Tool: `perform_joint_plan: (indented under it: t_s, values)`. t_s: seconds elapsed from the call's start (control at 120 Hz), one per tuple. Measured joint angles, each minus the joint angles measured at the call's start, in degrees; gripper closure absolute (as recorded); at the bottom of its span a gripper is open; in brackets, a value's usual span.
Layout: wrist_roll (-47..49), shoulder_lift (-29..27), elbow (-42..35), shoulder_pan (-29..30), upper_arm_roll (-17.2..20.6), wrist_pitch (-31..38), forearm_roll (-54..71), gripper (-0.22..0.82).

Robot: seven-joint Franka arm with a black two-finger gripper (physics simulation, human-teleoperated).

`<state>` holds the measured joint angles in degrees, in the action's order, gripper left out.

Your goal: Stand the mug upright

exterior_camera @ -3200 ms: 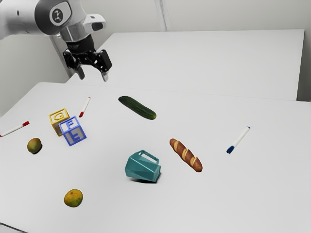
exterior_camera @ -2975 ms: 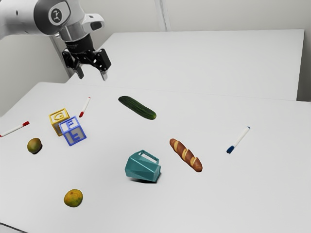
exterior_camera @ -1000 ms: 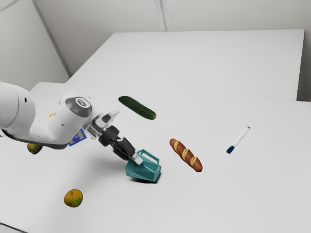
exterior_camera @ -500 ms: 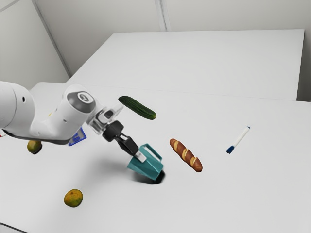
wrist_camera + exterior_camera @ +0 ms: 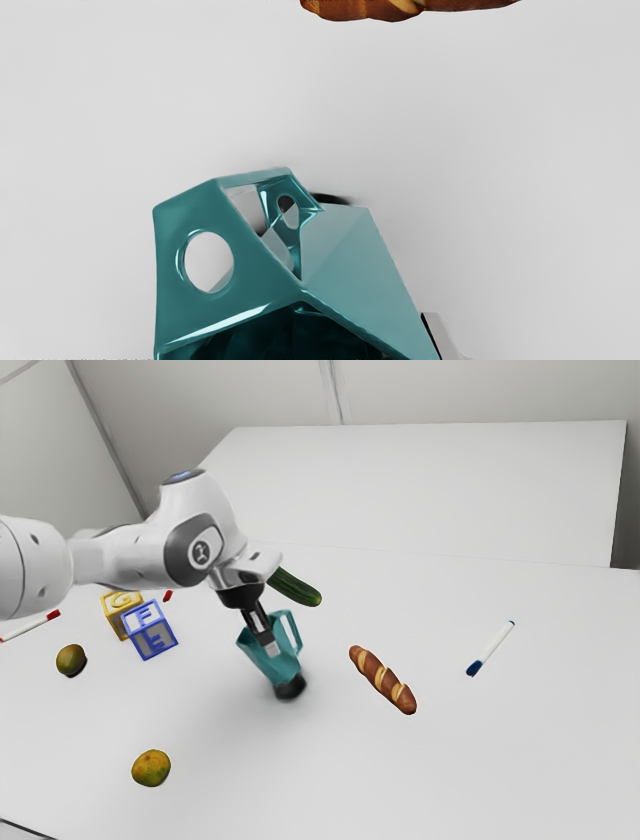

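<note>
**Mug in the grip, leaning short of upright**

The mug (image 5: pixel 281 666) is above the table (image 5: pixel 450 770), tilted: its mouth points to about 11 o'clock in the exterior view, its base to 5, with a dark shadow below. Whether the base edge touches, I cannot tell. The handle (image 5: pixel 297 632) faces 1 to 2 o'clock. The gripper (image 5: pixel 268 648) is closed on the mug's body near the mouth.

The faceted walls look stiff, glossy and perhaps slippery; I judge the mug light to moderate, and chippable if ceramic. Opposite faces of the body make the best hold; the handle would let it swing. It likely needs righting a little more, then a gentle, flat set-down before release.

Outward from it, the cucumber (image 5: pixel 300 591) lies towards 1 o'clock, the bread (image 5: pixel 384 680) between 3 and 4.
</note>
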<state>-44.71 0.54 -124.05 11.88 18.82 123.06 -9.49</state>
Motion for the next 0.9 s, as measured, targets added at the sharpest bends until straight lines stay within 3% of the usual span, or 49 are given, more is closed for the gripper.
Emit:
perform_joint_plan:
  t_s: [0.25, 0.508, 0.9]
  values:
    - [8.1, 1.6, -1.6, -0.3, 1.1, 6.2, 8.1, 0.79]
    - [15.1, 3.3, -1.7, 3.6, 1.0, 8.8, 10.8, 0.77]
    - [20.6, 3.4, -1.7, 2.5, 1.1, 9.3, 10.8, 0.35]
